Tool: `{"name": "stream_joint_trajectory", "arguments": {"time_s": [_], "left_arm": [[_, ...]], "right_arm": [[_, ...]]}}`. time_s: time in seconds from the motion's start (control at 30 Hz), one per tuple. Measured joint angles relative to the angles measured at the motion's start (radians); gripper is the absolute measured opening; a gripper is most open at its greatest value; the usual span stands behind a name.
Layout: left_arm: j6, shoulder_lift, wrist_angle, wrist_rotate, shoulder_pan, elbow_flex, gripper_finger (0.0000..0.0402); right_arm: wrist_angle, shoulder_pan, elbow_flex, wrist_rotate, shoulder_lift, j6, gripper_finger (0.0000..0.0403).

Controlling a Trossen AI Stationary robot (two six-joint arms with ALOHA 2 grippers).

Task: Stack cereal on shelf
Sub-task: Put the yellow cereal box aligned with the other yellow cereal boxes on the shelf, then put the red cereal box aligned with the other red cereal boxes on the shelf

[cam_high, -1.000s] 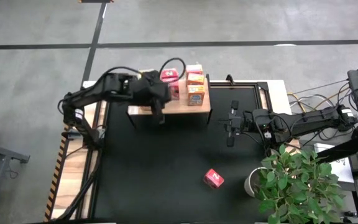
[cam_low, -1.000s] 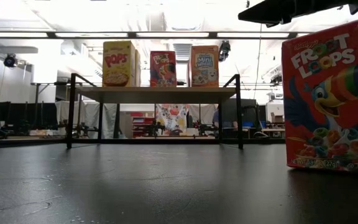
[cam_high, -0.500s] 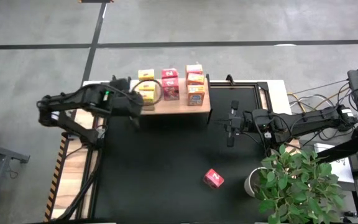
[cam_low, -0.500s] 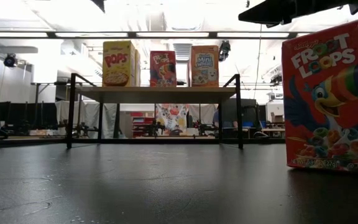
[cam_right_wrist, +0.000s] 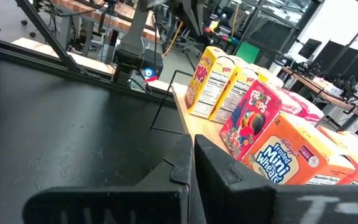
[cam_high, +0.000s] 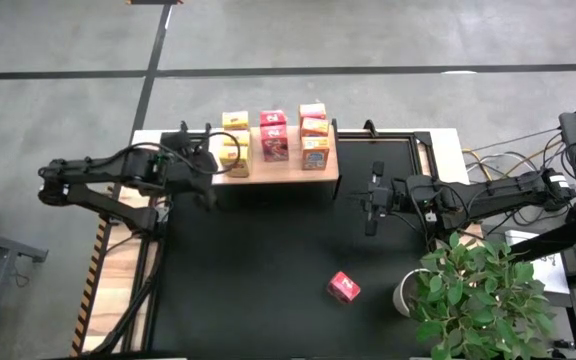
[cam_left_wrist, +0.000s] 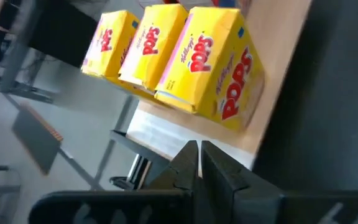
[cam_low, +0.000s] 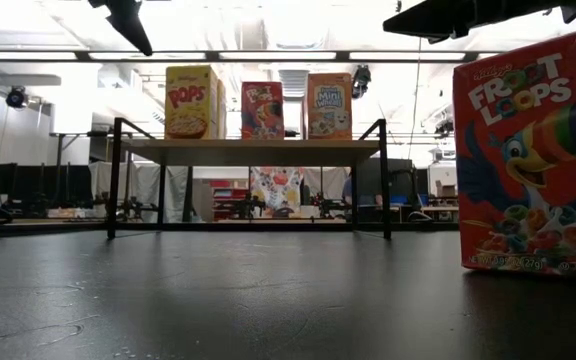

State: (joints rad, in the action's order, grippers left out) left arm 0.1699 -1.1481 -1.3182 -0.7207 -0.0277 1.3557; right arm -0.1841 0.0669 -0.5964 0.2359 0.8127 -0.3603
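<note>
Left gripper [cam_high: 205, 187] is hanging off the left end of the shelf [cam_high: 320, 177], fingers pressed together and gripping nothing; in its wrist view the yellow boxes [cam_left_wrist: 185, 59] are sitting in a row on the wood just ahead of the fingertips, not touching them. Right gripper [cam_high: 372, 205] is hovering over the black mat [cam_high: 268, 260] right of the shelf, apart from it, fingers also closed on nothing. Shelf is lying along the mat's far edge, carrying three columns seen from above: yellow boxes at left, pink-red boxes [cam_high: 274, 136] in the middle, orange boxes [cam_high: 314, 135] at right, columns standing side by side. The right wrist view is showing the same rows from the side, Frosted Mini Wheats box [cam_right_wrist: 291, 152] nearest, a Froot Loops box beside it, yellow ones farther along. One loose pink-red box [cam_high: 344, 287] is lying on the mat near the front, well apart from both grippers and the shelf; it is filling the right side of the low view. A potted plant [cam_high: 483, 295] is standing at the table's right front corner, cables [cam_high: 488, 152] running behind the right arm. Grey floor is surrounding the table; the low view is showing a metal frame table with three cereal boxes on it and ceiling lights beyond.
</note>
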Motion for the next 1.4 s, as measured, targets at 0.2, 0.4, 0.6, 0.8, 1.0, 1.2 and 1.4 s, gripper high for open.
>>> {"name": "stream_joint_trajectory", "arguments": {"time_s": [0.2, 0.4, 0.6, 0.8, 1.0, 1.2, 1.4], "left_arm": [[-0.004, 0.002, 0.073, -0.126, 0.002, -0.092, 0.0000], [-0.024, -0.016, 0.129, -0.135, 0.013, -0.136, 0.0000], [-0.031, -0.031, 0.175, -0.138, 0.019, -0.139, 0.0000], [-0.034, -0.035, 0.176, -0.138, 0.019, -0.126, 0.0000], [-0.031, -0.035, 0.176, -0.138, 0.019, -0.125, 0.0000], [-0.028, -0.031, 0.165, -0.136, 0.016, -0.126, 0.0000], [0.030, 0.015, 0.231, -0.134, -0.064, -0.133, 0.0000]], "right_arm": [[0.000, 0.000, 0.000, 0.000, 0.000, 0.000, 0.0009], [0.000, 0.000, 0.000, 0.000, 0.000, -0.005, 0.0009], [0.000, 0.000, 0.000, 0.000, 0.000, -0.006, 0.0009], [0.000, 0.000, 0.000, 0.000, 0.000, -0.006, 0.0009], [0.001, 0.000, 0.000, 0.000, 0.000, -0.006, 0.0009], [0.001, 0.000, 0.000, 0.000, 0.000, -0.004, 0.0009], [-0.007, 0.001, 0.000, -0.006, 0.000, 0.110, 0.0009]]}}
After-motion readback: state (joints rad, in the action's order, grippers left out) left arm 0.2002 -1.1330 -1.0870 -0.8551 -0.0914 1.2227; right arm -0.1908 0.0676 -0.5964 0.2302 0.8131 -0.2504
